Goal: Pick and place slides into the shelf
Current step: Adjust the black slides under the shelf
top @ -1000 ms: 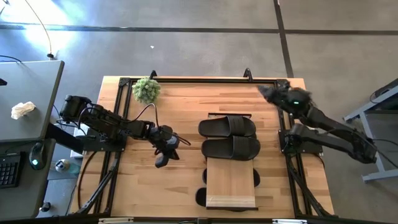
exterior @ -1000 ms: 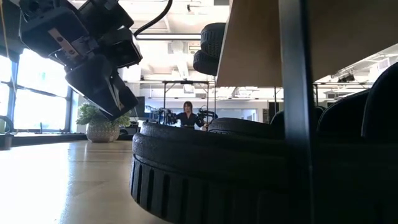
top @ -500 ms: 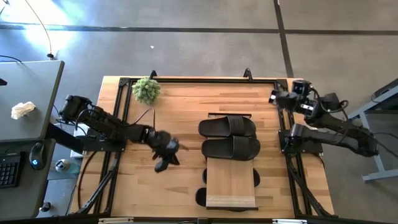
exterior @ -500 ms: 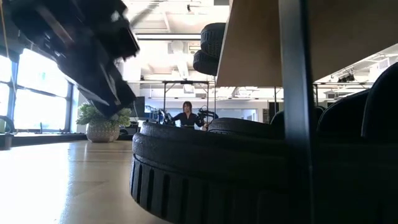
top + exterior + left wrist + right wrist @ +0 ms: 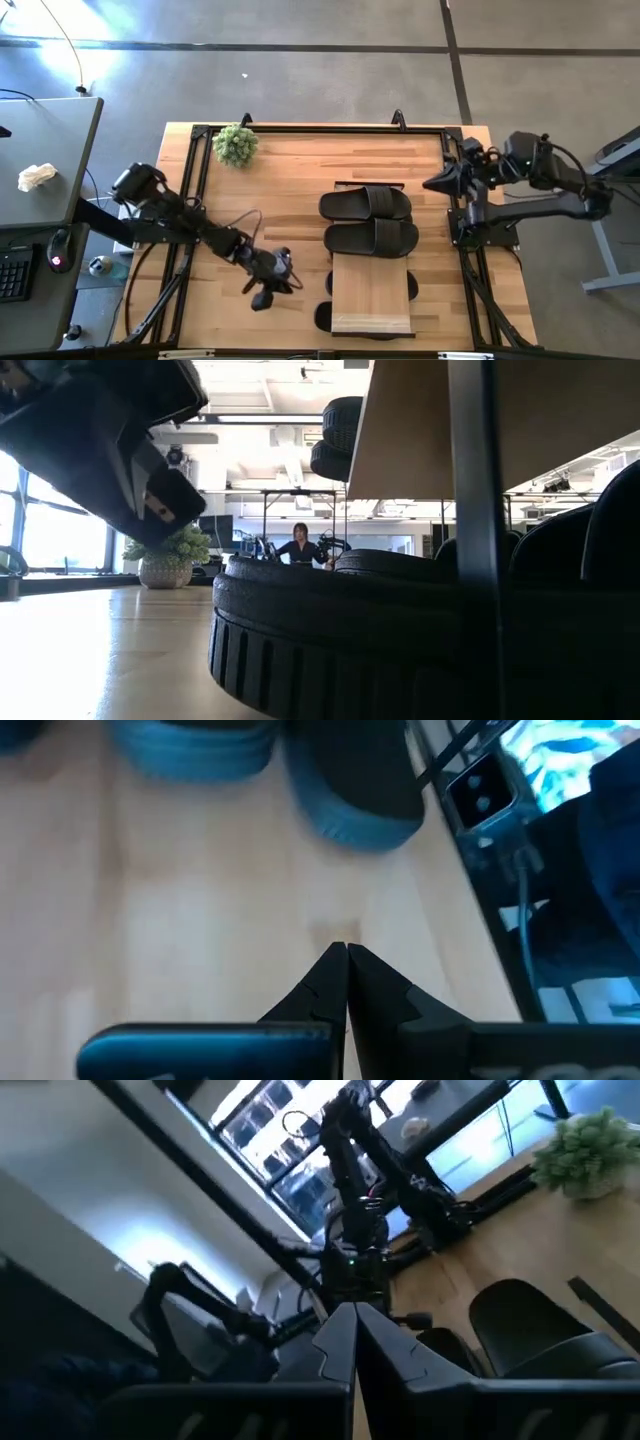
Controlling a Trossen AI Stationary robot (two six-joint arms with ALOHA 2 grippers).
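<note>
**Both my grippers shut and empty, slides on and under the shelf**

The shelf stands at the near middle of the table, its light plank top running lengthwise away from the front edge. Two slides lie side by side across its far end, touching each other, straps up. Under the plank, more dark soles poke out on both sides at table level (I count rounded ends at the left and right, but how many sandals are down there I cannot tell). From table height a ribbed black sole fills the foreground beneath the plank's underside.

My left gripper hovers over bare wood just left of the shelf, near the front of the table. Its fingers are pressed tip to tip, holding nothing. My right gripper is up beside the table's right rim, well apart from the sandals, its fingers likewise closed together and empty.

The tabletop is pale wood inside a thin black frame. A small potted plant sits at the far left corner. The floor around is grey concrete; a grey desk with a crumpled white cloth stands to the left. Across the room, a person sits far off under bright ceiling lights.
</note>
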